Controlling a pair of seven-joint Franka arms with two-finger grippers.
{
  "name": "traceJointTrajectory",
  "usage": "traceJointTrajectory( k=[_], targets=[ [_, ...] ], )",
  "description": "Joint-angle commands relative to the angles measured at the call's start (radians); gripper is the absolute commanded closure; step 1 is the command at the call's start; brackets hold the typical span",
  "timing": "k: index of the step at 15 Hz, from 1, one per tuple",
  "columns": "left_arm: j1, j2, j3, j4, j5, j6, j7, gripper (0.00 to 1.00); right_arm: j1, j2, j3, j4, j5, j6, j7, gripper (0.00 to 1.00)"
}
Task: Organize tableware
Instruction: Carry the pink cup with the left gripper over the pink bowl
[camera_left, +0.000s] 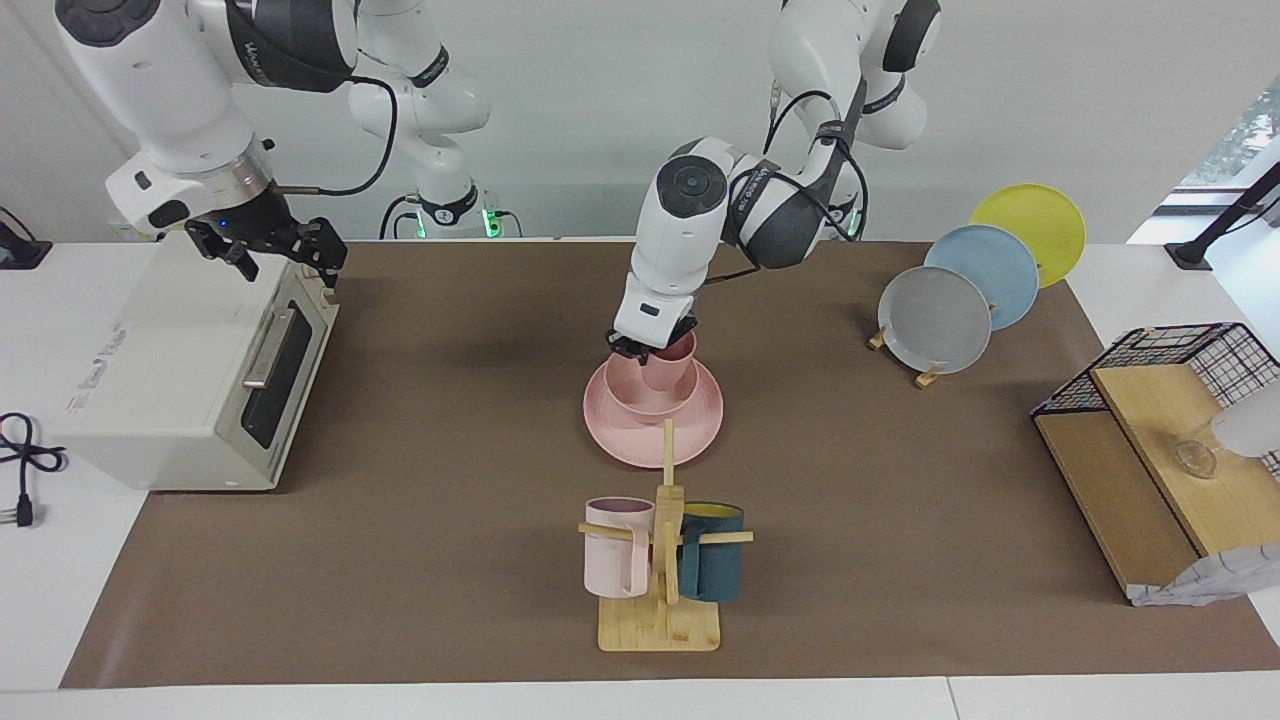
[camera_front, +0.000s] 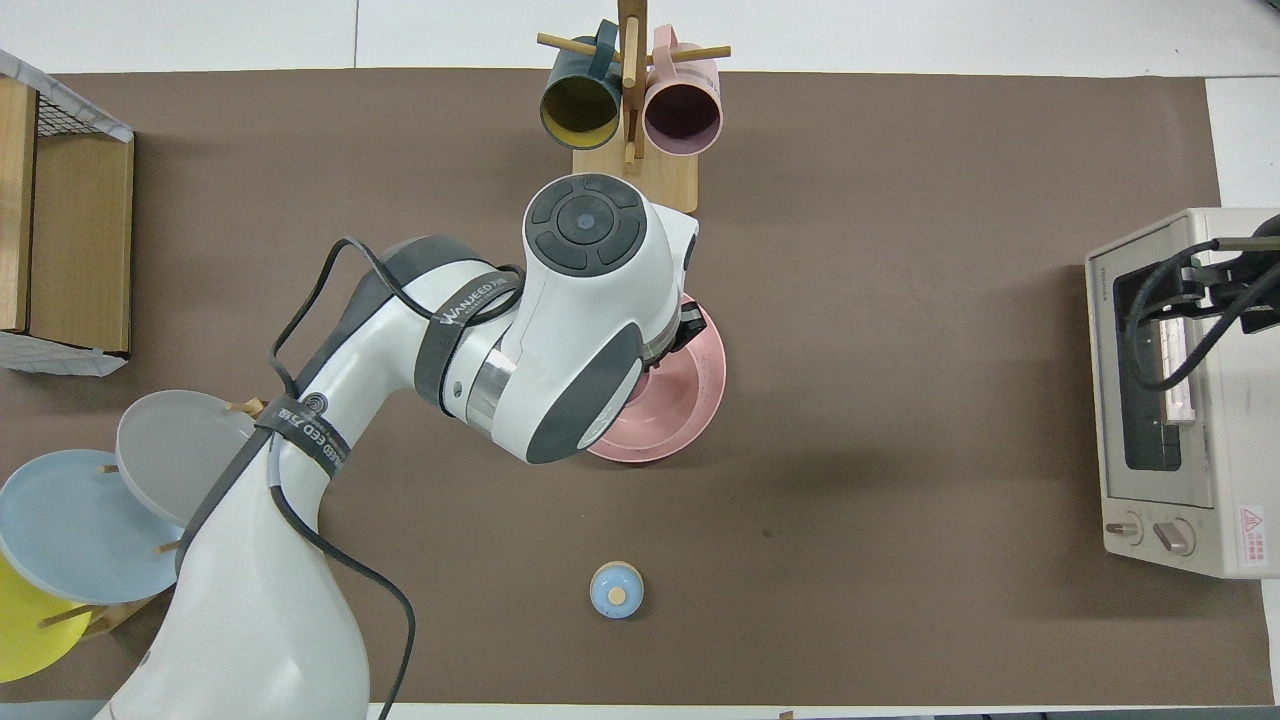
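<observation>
My left end effector (camera_left: 652, 350) is clamped on the cup (camera_left: 668, 366) in the bowl (camera_left: 650, 395) on the plate (camera_left: 654, 420); jerky release could tip it. Right end effector (camera_left: 290, 255) waits over toaster oven (camera_left: 180, 370), fingers unclear.

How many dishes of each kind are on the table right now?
Plates: 4 (pink, grey, blue, yellow)
Bowls: 1 (pink)
Handleless cups: 1 (pink, at the left gripper)
Mugs: 2 (pale pink, dark teal)
Total: 8
</observation>
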Motion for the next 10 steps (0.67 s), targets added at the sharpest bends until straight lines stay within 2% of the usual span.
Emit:
traceJointTrajectory(
  k=[1,6,10],
  targets=[
    [-0.022,-0.015,0.016,-0.047,0.006,0.05,-0.024,1.0,0.027,-0.028,-0.041,-0.033,0.023,0.018,-0.031,0.0],
    [-0.024,0.005,0.016,-0.065,0.006,0.101,-0.036,1.0,0.064,-0.045,-0.069,-0.037,0.023,-0.01,-0.048,0.0],
    [-0.031,0.005,0.016,-0.087,0.006,0.131,-0.036,1.0,0.038,-0.054,-0.064,-0.045,0.023,0.007,-0.048,0.0]
  ],
)
